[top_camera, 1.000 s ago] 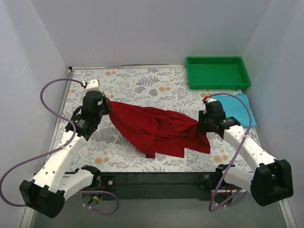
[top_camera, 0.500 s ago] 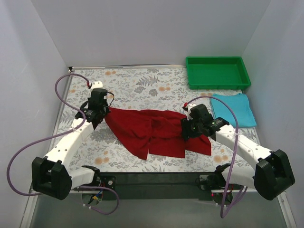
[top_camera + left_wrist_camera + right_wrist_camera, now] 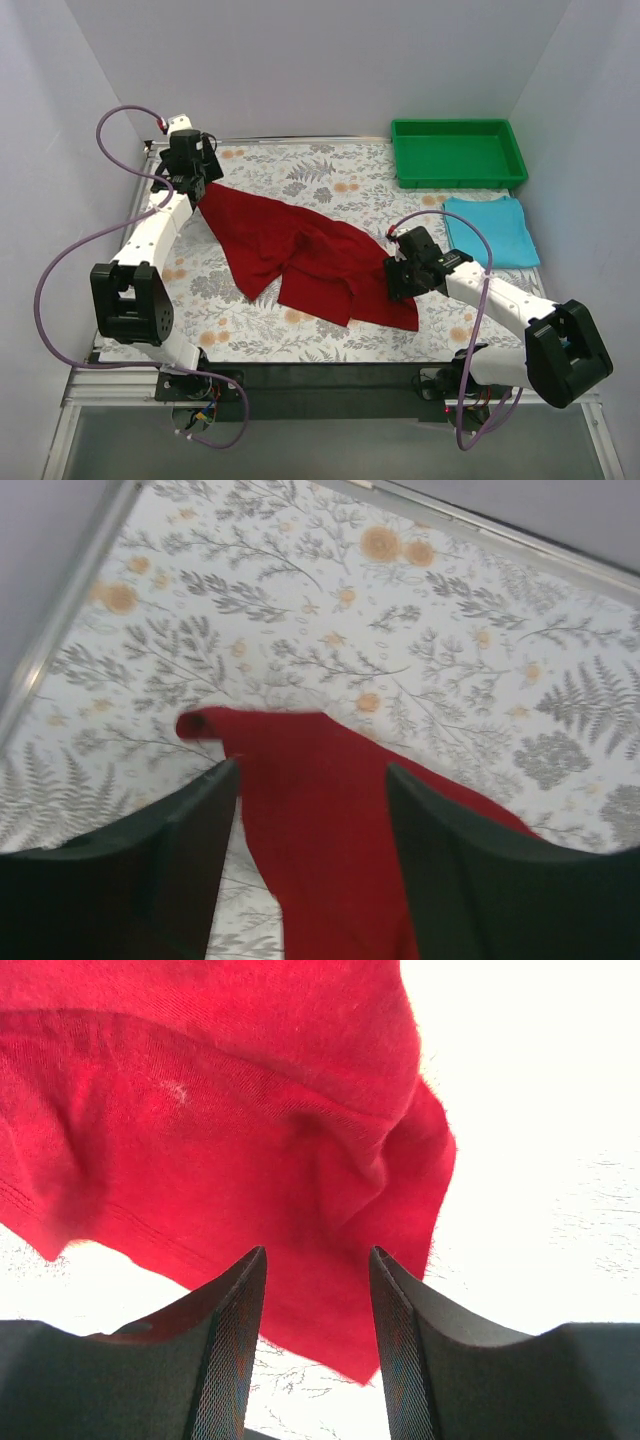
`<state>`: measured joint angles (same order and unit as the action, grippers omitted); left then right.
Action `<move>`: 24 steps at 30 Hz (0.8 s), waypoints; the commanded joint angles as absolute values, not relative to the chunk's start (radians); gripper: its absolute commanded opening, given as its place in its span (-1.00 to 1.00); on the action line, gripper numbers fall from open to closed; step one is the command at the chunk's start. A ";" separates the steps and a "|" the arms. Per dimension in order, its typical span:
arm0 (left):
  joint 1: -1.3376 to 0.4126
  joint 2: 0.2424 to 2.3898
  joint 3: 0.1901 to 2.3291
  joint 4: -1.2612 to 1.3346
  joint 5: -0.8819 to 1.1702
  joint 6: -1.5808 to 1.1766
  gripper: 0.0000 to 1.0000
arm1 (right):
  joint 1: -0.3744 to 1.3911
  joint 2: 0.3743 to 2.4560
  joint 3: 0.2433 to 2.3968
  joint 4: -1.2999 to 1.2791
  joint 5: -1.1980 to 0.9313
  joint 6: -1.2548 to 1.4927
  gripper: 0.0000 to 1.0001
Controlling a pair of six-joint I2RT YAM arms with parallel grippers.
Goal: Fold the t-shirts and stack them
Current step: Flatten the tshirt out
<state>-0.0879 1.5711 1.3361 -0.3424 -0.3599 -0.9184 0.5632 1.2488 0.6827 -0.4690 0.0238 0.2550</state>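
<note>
Overhead and 2 close wrist views share shirt (image 3: 300, 255).

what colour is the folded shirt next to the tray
The folded shirt is light turquoise blue, seen best in the top external view.

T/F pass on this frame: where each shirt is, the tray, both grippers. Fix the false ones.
1. The dark red cloth t-shirt lies in the green plastic tray. False: it lies unfolded on the floral tablecloth, left of the tray.
2. The light turquoise folded cloth t-shirt lies just nearer the arms than the tray. True.
3. The red shirt is stacked on the turquoise one. False: they lie side by side, not stacked.
4. The left gripper and right gripper both have their jaws apart at red cloth. True.
</note>
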 commanded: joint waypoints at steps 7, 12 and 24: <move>-0.090 1.327 1.062 -0.376 -0.072 -1.084 0.61 | 0.565 1.193 0.709 -0.440 -0.027 0.270 -0.10; -0.109 1.125 0.791 -0.442 0.077 -1.184 0.61 | 0.569 1.184 0.698 -0.414 -0.103 0.284 -0.10; -0.221 0.946 0.495 -0.436 0.088 -1.400 0.57 | 0.607 1.207 0.669 -0.396 -0.150 0.287 -0.09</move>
